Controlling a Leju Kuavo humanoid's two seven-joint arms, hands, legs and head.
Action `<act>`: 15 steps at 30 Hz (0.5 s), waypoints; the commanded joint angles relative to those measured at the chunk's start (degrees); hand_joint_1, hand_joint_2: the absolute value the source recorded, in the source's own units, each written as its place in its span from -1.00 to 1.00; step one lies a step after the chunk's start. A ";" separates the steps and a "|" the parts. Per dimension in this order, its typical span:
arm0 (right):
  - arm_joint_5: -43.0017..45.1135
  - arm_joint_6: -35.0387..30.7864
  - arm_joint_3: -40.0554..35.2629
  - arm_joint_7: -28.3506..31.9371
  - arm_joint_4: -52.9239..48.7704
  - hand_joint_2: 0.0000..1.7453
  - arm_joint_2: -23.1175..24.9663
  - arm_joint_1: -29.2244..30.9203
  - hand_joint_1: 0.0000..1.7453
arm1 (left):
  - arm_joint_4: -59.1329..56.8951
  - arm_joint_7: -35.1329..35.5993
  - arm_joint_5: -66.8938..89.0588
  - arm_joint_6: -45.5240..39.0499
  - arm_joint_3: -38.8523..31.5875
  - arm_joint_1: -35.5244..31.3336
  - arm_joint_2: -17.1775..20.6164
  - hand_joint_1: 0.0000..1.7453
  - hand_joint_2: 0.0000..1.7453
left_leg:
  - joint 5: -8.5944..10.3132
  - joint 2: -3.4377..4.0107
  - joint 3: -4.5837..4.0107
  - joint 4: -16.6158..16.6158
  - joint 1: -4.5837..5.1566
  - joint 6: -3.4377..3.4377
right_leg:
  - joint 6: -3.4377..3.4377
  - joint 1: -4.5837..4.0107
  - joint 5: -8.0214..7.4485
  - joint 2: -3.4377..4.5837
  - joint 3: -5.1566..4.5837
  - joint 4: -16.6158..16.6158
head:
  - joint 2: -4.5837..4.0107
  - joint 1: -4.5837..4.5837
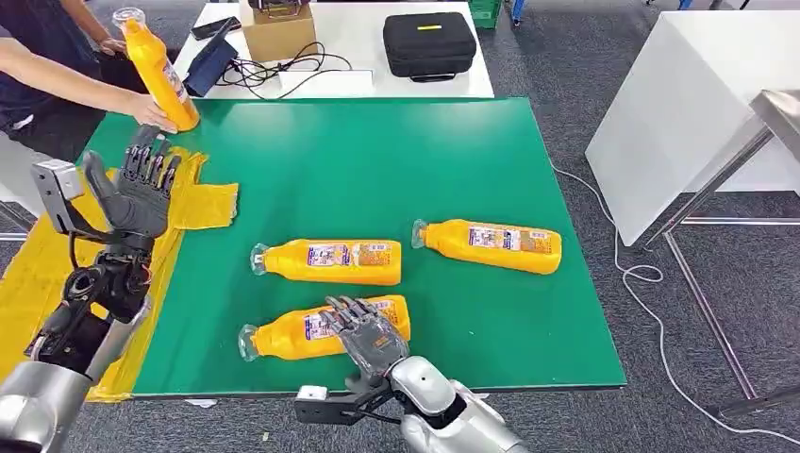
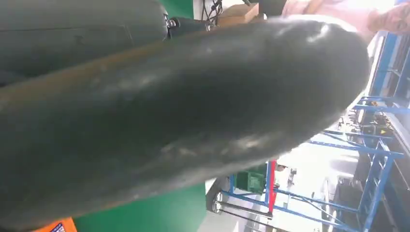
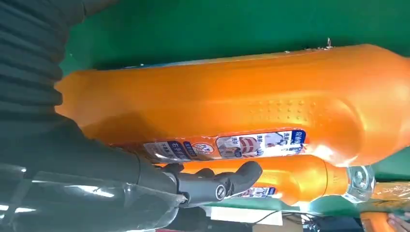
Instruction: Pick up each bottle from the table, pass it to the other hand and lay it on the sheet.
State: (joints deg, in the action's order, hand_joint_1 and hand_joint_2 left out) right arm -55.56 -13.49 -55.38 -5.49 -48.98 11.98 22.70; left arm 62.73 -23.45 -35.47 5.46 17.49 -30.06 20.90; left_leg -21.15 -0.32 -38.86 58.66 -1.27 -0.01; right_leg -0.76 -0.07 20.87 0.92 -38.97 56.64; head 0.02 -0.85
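Note:
Three orange bottles lie on the green table (image 1: 377,160): one in the middle (image 1: 325,261), one to the right (image 1: 491,245), and the nearest (image 1: 283,335) by the front edge. My right hand (image 1: 363,332) rests on top of the nearest bottle (image 3: 232,101), fingers (image 3: 217,186) spread over its label; the bottle lies flat on the table. My left hand (image 1: 137,193) is raised over the yellow sheet (image 1: 203,203) at the table's left, fingers apart, holding nothing. A person at the far left holds a fourth bottle (image 1: 160,66) upright near the sheet's far end.
The person's arm (image 1: 66,80) reaches in just beyond my left hand. Behind the green table a white table carries a cardboard box (image 1: 276,33), a black case (image 1: 429,44) and cables. Another white table (image 1: 679,94) and a metal frame stand to the right.

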 commanded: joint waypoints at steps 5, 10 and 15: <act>-14.20 -1.02 8.05 -5.98 4.29 1.00 0.12 -1.29 -1.00 | 0.48 -0.48 0.66 1.21 0.26 2.03 -1.86 -1.00 -1.00 | -0.03 -0.04 0.21 -0.08 0.05 -0.05 | -0.02 0.04 0.05 -0.10 0.22 -0.05 | 0.00 0.00; -18.90 1.56 11.51 -6.85 2.93 1.00 1.34 -3.84 -1.00 | 6.81 0.12 6.35 -0.62 -3.26 7.12 -8.15 -1.00 -1.00 | -0.09 -0.23 0.47 -0.17 0.12 -0.11 | -0.07 0.13 0.20 -0.34 0.49 -0.10 | 0.00 0.00; -20.67 2.56 12.30 -7.21 0.28 1.00 1.77 -5.01 -1.00 | 11.72 1.58 9.28 -1.08 -6.88 10.90 -10.56 -1.00 -1.00 | -0.11 -0.08 0.37 -0.09 0.14 -0.10 | 0.02 0.15 0.21 -0.19 0.37 -0.06 | 0.00 0.00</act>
State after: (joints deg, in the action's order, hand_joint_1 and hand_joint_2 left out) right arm -74.16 -13.07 -47.38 -11.89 -48.46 13.99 20.44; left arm 67.69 -23.60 -29.39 4.87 16.43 -24.24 17.05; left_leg -21.18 -0.31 -38.82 58.66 -1.22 -0.01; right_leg -0.70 0.02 20.93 0.94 -38.95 56.62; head 0.02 -0.85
